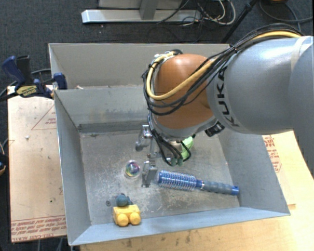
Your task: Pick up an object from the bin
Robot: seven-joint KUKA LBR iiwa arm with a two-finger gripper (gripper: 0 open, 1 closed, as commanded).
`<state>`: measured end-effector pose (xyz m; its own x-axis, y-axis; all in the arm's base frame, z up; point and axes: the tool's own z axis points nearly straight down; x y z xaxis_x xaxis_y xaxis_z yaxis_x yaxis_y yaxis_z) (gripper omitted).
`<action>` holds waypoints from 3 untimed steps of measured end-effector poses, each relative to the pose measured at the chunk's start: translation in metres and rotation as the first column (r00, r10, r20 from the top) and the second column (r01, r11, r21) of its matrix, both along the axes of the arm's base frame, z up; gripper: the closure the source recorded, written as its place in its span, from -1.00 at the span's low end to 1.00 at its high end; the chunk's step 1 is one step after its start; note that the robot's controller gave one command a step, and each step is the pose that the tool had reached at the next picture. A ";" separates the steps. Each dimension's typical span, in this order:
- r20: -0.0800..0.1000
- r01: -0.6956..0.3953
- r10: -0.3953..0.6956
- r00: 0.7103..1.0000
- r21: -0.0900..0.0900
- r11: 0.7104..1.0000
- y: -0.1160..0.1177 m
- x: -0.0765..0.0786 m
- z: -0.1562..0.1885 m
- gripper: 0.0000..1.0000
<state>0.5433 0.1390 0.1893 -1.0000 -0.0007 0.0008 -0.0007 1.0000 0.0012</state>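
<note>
Camera view: the gripper (pixel 146 158) is being seen low over the floor of the bin (pixel 70 152), just beside the bristle end of the blue hairbrush (pixel 193 182). Its fingers are standing apart, and nothing is being gripped. A small shiny ball (pixel 132 169) is lying just past that bristle end, and a yellow toy (pixel 126 216) nearer the front wall than the brush. Task judged barely begun: closing and lifting are not yet done. The brush is lying flat with its long axis across the bin. Its bristles are pointing toward the gripper and its handle toward the view's right.
</note>
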 end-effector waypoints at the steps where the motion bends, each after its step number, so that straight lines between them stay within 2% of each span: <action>1: 0.002 -0.430 0.430 0.903 -0.001 0.903 -0.111 -0.004 -0.109 -1.00; 2: 0.006 -0.431 0.431 0.902 0.001 0.902 -0.109 -0.003 -0.108 1.00; 3: 0.006 -0.661 0.661 0.750 -0.005 0.750 -0.132 -0.050 0.061 1.00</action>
